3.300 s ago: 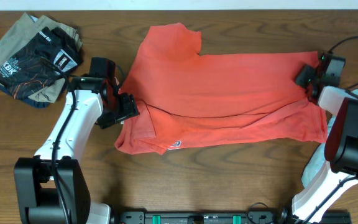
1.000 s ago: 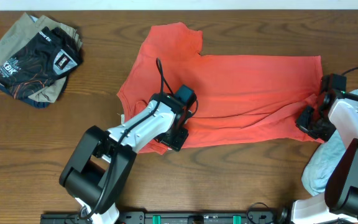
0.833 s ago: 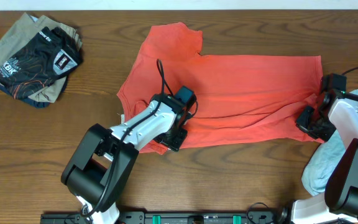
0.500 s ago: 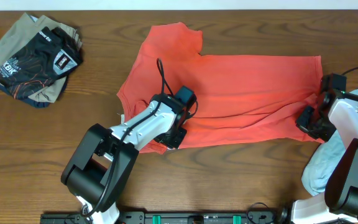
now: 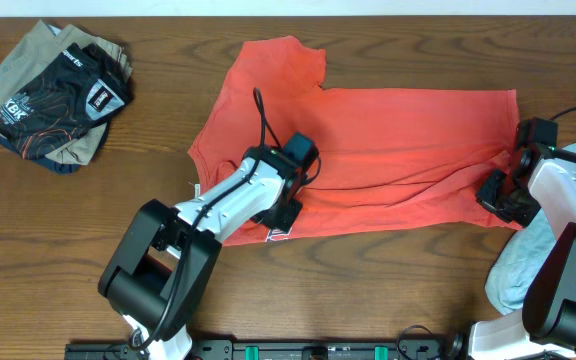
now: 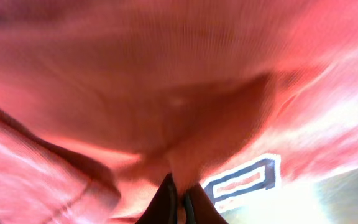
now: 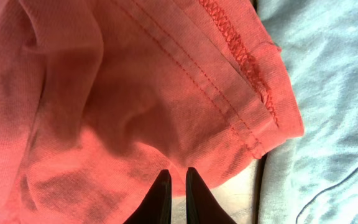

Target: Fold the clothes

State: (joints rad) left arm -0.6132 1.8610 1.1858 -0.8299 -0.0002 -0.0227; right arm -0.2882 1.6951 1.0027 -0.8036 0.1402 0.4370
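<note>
T-shirt (image 5: 388,150): coral red, spread over the middle of the table (image 5: 368,300) toward the far edge. Creased along the near hem, not folded yet.
Left gripper (image 6: 178,200): fingers together, pinched on the near hem just beside a small printed patch (image 6: 244,180).
Right gripper (image 7: 178,186): fingers nearly together, just over the T-shirt's near hem by the right corner, not holding it.
Blue garment (image 7: 328,74): pale, at the right edge, touching that corner.
Pile (image 5: 53,95): khaki and black printed clothes in the far-left corner, well apart.
Risk 1: the left pinch looks shallow, so fabric could slip out on lift.
Risk 2: Left gripper may hold one layer only, so the fold could drag crooked.
Risk 3: Right gripper sits at the Blue garment's edge and could snag it and drag it along.
Risk 4: creases could get folded in.
Count: T-shirt one; Blue garment one; Pile one, at least two pieces, exact number can't tell; grippers two.
</note>
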